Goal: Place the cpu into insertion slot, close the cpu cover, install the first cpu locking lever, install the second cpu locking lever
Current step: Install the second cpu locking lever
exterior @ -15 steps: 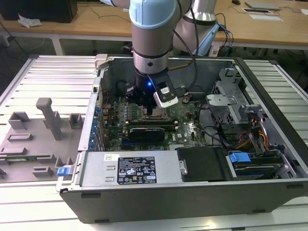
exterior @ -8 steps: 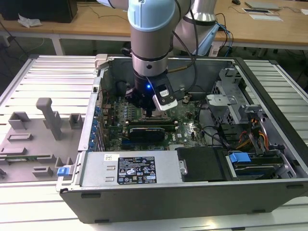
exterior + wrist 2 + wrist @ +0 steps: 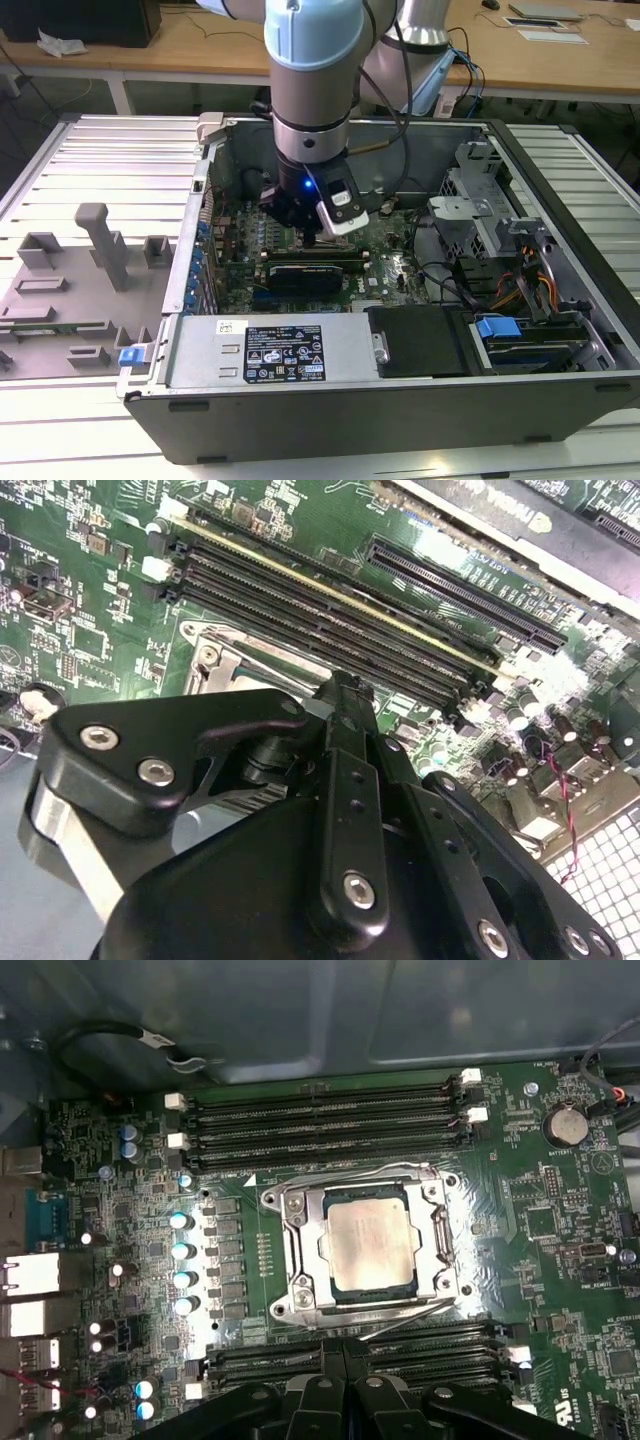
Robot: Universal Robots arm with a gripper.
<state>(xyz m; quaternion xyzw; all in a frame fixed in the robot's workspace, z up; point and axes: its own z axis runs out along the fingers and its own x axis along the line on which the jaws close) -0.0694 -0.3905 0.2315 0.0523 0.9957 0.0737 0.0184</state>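
Chip (image 3: 368, 1248): sits in the socket, cover (image 3: 300, 1250) down around it.
Tool (image 3: 343, 1380): beside the socket, clenched, empty.
Risk: may scrape the memory slots (image 3: 320, 1120).

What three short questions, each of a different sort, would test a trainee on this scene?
1. True or false: the cpu lies outside the case.
2. In the first wrist view, the cover is: A) down flat around the cpu; B) standing upright; C) lying on the memory slots.
3. In the exterior view, what is directly below the end effector?

Key: 1 false, the cpu sits in the socket inside the case. 2 A. 3 the green board.
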